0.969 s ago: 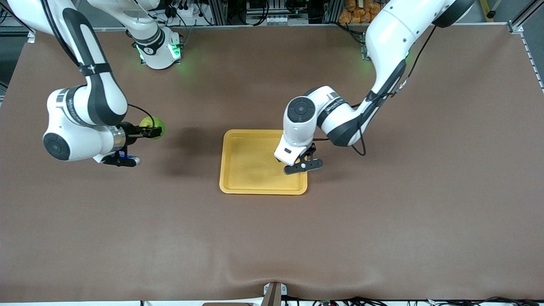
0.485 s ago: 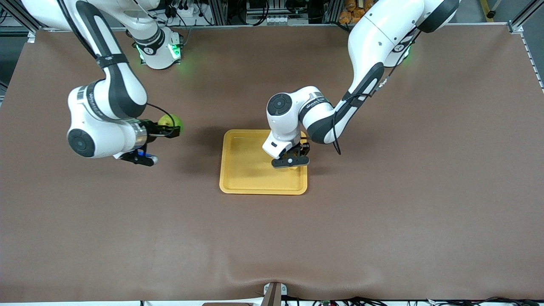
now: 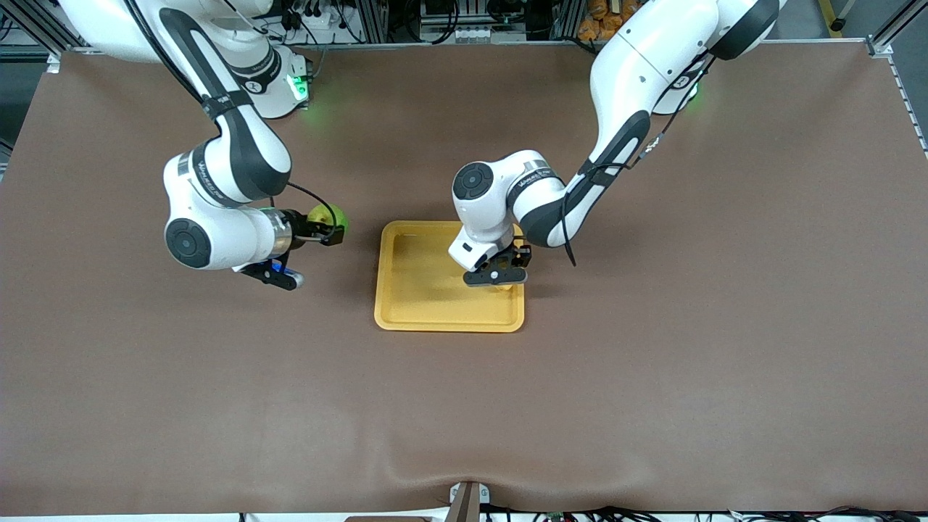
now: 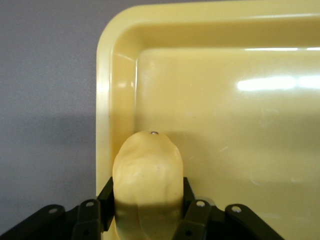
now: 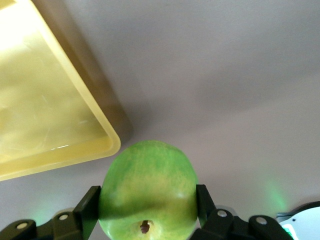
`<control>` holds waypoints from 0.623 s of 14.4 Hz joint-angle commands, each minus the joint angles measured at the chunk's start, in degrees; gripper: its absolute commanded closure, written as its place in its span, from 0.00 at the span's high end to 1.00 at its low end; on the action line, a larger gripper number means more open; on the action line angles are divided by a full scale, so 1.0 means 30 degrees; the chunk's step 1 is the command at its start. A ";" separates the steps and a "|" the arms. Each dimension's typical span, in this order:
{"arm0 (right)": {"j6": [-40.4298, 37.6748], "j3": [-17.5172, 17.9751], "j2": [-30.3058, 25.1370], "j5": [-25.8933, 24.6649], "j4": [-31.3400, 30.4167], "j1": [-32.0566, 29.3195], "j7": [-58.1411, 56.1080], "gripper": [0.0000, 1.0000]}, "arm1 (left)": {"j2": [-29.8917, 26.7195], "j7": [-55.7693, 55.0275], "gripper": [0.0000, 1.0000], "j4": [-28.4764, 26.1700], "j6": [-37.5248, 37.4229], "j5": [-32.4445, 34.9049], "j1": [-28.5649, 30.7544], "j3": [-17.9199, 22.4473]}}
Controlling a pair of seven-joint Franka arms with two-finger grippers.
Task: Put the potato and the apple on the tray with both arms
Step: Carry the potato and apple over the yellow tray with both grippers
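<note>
1. Bench [image 3: 652,377]: brown cloth is covering it, and neither fruit is lying loose on it, so both pickups look finished; what remains is the two set-downs.

2. Tray [image 3: 424,304]: this yellow-orange rectangle is sitting mid-bench with nothing released into it yet. Its longer sides are running across the bench, nine to three on the front view's clock face.

3. Right gripper [image 3: 330,230]: its fingers are clamping the apple on two sides, as the right wrist view [image 5: 150,200] shows, and it is hanging over bare cloth just beside the tray's rim on the right arm's end. It is pointing toward three o'clock in the front view, at the tray. Judging from this, it still needs to cross the rim before letting go.

4. Left gripper [image 3: 500,272]: it is sitting low over the tray's corner region toward the left arm's end, pointing down, fingers closed around the potato [image 4: 146,177]. Whether the potato is touching the tray floor, I cannot tell. This half of the job seems closest to done, with only a release left.

5. Apple [image 5: 148,192]: round, so it has no real long axis; its dark stem dimple is facing the right wrist camera.

6. Potato: its long axis is running outward from the fingers, rounded tip leading, just inside the tray's rim [image 4: 104,100].
</note>
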 commanded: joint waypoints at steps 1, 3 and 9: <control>0.0429 0.0302 0.0720 0.0315 0.0827 0.0392 0.1551 0.00 | 0.0405 0.0012 0.54 0.0686 -0.0418 0.0275 -0.0315 0.0049; 0.1016 0.0682 0.1013 0.0315 0.0886 0.0511 0.2286 0.00 | 0.0318 -0.0046 1.00 0.0657 -0.0417 0.0392 -0.0373 0.0049; 0.2510 0.1124 0.2359 0.0286 0.1909 0.1125 0.4044 0.00 | -0.1377 0.0157 1.00 0.0686 -0.2433 -0.0017 0.0007 -0.0098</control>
